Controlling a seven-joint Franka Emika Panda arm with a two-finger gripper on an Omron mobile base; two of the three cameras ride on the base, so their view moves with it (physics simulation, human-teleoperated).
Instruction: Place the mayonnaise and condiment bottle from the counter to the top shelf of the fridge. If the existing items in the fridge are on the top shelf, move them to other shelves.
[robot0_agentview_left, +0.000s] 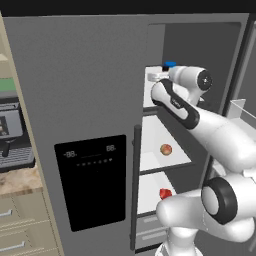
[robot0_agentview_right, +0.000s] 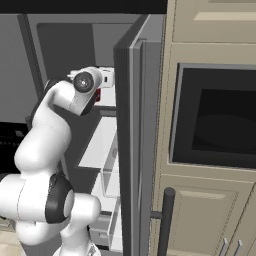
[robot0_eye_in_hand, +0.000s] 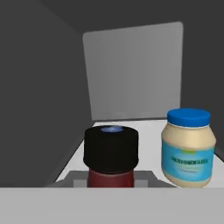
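Closest in the hand view, a black-capped red condiment bottle stands left of the mayonnaise jar, rigid, smooth-sided, best gripped mid-body; claw state cannot be told.

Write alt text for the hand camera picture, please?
A dark red bottle with a black cap stands close in front, on a white fridge shelf. Beside it stands a mayonnaise jar with a blue lid, grey fridge walls behind.
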